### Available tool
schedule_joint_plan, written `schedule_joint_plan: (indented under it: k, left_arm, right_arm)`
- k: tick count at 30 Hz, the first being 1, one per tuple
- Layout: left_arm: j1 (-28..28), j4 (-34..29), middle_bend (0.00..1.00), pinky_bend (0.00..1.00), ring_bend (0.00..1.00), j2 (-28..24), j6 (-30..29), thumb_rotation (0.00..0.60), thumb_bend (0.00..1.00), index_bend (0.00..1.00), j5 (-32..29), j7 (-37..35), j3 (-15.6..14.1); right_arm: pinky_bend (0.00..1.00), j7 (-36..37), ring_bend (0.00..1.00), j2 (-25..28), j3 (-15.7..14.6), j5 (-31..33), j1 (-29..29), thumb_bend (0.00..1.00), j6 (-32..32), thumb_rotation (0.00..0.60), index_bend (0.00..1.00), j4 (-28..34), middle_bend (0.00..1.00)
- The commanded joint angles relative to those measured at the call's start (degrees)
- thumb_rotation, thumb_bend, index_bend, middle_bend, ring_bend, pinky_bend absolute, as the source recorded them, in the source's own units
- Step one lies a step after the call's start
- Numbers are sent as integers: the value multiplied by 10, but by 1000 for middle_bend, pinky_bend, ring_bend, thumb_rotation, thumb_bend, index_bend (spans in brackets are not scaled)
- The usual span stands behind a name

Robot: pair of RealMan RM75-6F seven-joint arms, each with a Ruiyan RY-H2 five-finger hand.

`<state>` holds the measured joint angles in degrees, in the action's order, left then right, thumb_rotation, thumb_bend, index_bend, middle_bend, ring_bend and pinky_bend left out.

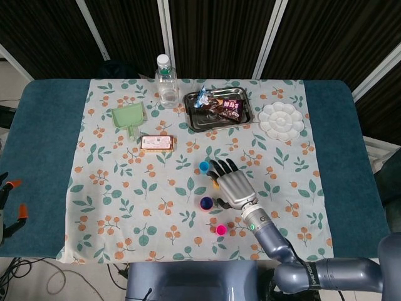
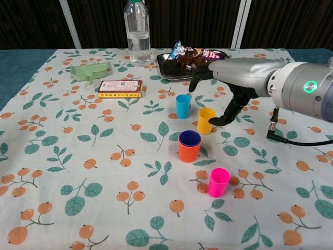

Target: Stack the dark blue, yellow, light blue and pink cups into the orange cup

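Observation:
The orange cup (image 2: 188,152) stands upright mid-table with the dark blue cup (image 2: 190,138) nested inside it; both show in the head view as one cup (image 1: 206,203). The yellow cup (image 2: 206,121) stands just behind and right of it, the light blue cup (image 2: 182,106) further back and left, the pink cup (image 2: 218,182) in front on the right. My right hand (image 2: 231,86) hovers above the yellow cup, holding nothing, fingers spread, its thumb tip close by the cup's right side. In the head view that hand (image 1: 234,186) covers most of the yellow cup. My left hand is at the far left edge of the head view.
At the back stand a water bottle (image 2: 137,32) and a metal tray (image 2: 165,65) of snack packs. A green scoop (image 2: 91,71) and a flat box (image 2: 119,88) lie at back left. A white palette (image 1: 282,120) sits at back right.

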<state>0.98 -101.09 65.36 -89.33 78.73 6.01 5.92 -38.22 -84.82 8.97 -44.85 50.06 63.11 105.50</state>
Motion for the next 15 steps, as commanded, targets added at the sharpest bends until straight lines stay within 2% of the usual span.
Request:
schedule_joint_plan:
  k: [1,15]
  left_arm:
    - [0,0,61,39,0,0,-1,600,468,248,0,0,0]
    - [0,1,61,39,0,0,0,600,468,248,-3,-1,1]
  right_arm:
    - [61,2,5,0,6,20,4,386,-8,600,249,-22,0]
    - [61,4,5,-33,16,56,23,386,-36,600,283,-94,0]
